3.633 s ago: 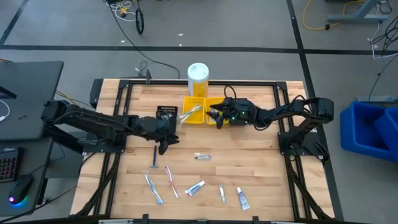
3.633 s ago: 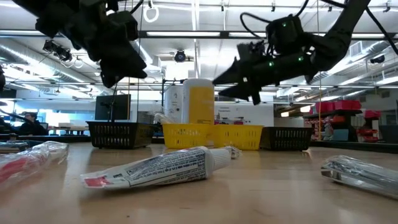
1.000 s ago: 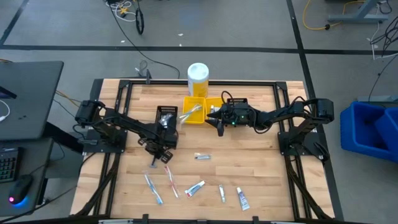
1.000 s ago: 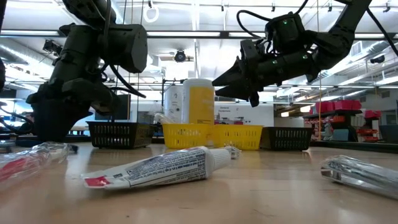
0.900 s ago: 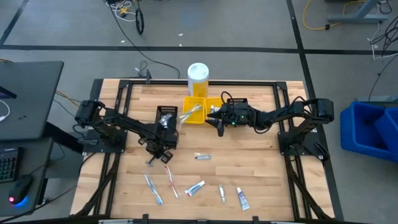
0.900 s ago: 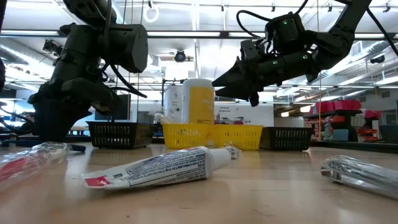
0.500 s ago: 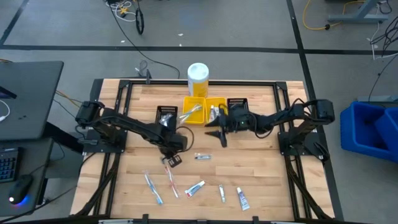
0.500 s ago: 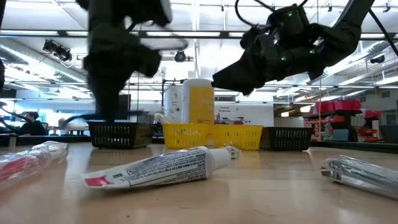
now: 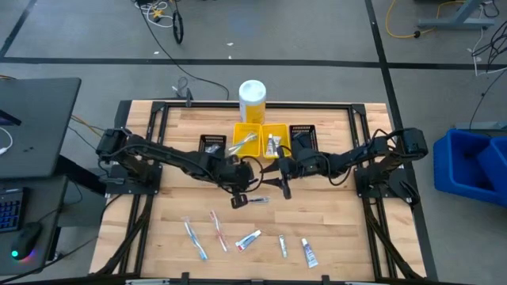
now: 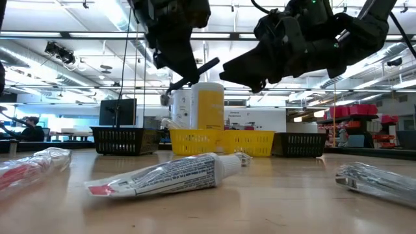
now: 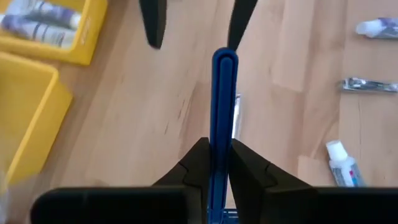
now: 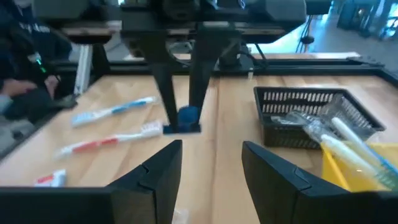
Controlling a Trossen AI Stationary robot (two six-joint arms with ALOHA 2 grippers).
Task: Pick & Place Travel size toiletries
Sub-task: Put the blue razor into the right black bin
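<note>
The left gripper's (image 11: pixel 219 163) fingers (image 11: pixel 193 165) pinch a slim blue razor (image 11: pixel 222 112) between them; facing them, the right gripper's (image 12: pixel 210 163) fingers (image 12: pixel 161 167) stand apart, holding nothing.

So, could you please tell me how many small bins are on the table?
4, in a row along the table's far side: a black bin, a yellow bin, a second yellow bin, then a second black bin. None seems hidden.

A robotics lab in an open industrial hall: strip lights (image 10: pixel 78 34) run beneath exposed ceiling ducts, cables (image 9: pixel 162 14) trail over grey concrete floor (image 9: pixel 317 32), and a wooden surface (image 9: pixel 325 222) sits inside a black metal frame (image 9: pixel 238 104).
</note>
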